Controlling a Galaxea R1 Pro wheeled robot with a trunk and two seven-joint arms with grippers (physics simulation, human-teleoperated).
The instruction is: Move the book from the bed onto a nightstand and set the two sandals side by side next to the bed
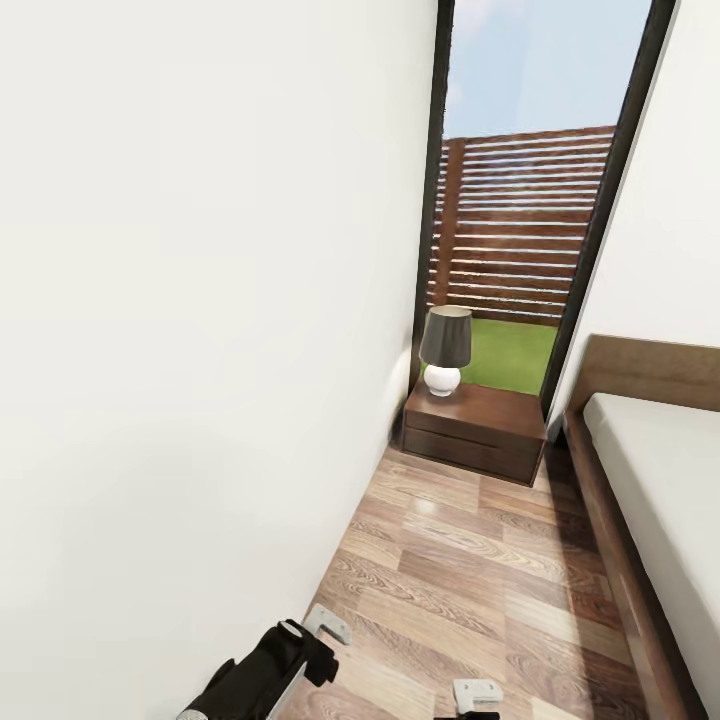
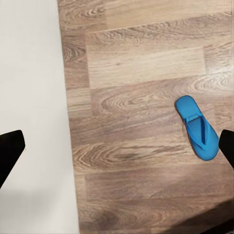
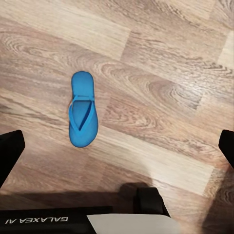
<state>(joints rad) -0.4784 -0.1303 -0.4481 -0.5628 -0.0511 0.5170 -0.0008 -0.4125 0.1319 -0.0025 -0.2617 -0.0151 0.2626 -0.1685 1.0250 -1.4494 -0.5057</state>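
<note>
I see the white wall (image 1: pixel 180 300) on my left, the bed (image 1: pixel 650 470) along the right, and the nightstand (image 1: pixel 475 430) ahead under the window (image 1: pixel 530 180), carrying a lamp (image 1: pixel 445 350). 1 blue sandal (image 3: pixel 83 109) lies flat on the plank floor (image 1: pixel 470 580). Both grippers, left (image 2: pixel 117 148) and right (image 3: pixel 117 151), hang spread wide, holding nothing.
</note>
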